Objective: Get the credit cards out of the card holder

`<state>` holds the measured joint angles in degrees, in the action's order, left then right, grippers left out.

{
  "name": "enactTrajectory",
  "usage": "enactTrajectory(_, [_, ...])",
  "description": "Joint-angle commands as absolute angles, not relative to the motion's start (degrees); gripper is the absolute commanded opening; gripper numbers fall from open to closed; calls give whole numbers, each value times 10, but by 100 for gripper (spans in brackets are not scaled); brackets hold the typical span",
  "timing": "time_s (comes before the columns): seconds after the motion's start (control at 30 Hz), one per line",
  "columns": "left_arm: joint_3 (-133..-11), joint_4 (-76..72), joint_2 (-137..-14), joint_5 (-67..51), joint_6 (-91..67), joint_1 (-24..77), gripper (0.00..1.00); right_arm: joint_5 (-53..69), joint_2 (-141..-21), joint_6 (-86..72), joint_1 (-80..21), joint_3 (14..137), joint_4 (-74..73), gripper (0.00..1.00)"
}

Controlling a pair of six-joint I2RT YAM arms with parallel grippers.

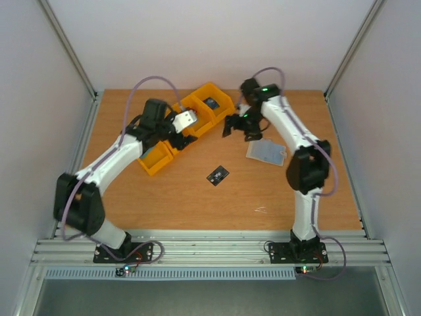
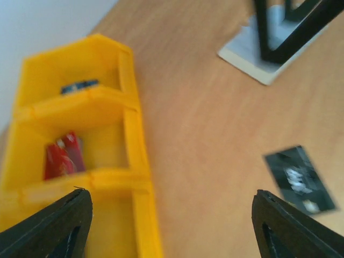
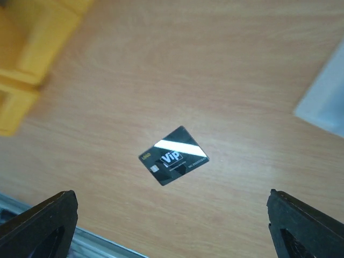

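Both look out: small black credit card [image 3: 173,156] loose on the wooden counter [image 1: 164,204], thin red card [image 2: 63,158] in the yellow plastic bins [image 2: 140,140], flat grey card holder [image 1: 266,153] nearby. Left hand [image 2: 170,191] and right hand [image 3: 171,193] gape empty, so next is probably the right one reaching for the black card

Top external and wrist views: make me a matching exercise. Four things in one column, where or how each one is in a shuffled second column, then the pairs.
Things:
1. black card
2. card holder
3. red item
4. left gripper

Places or states:
A. inside a compartment of the yellow bins
B. open and empty, beside the bins
C. flat on the table, alone near the middle
D. flat on the table, near the right gripper

Pairs: 1-C; 2-D; 3-A; 4-B
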<state>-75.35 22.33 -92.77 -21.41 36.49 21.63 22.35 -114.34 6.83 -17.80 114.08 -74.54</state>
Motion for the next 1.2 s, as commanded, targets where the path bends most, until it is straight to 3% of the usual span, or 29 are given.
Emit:
enactTrajectory(0.0, [-609,160,-802,-245,201,213,87,115,-1238,106,-252,1210,-847,98])
enactTrajectory(0.07, [-550,148,-743,-232,143,213,99,98,-1266,98,-268,1217,-852,99])
enactTrajectory(0.27, [-368,128,-594,-272,182,217,99,89,-1299,77,-302,1180,-818,97])
enactTrajectory(0.4, [-293,138,-541,-273,348,238,98,118,-1335,81,-313,1162,-806,93])
enactTrajectory(0.57, [-245,128,-563,-235,529,281,94,117,-1357,96,-327,1136,-786,85])
enactTrajectory(0.73, [-231,90,-602,-264,588,292,83,97,-1395,120,-368,1156,-784,84])
enactTrajectory(1.17, [-215,53,-640,-282,606,298,73,85,-1401,228,-435,1129,-788,79])
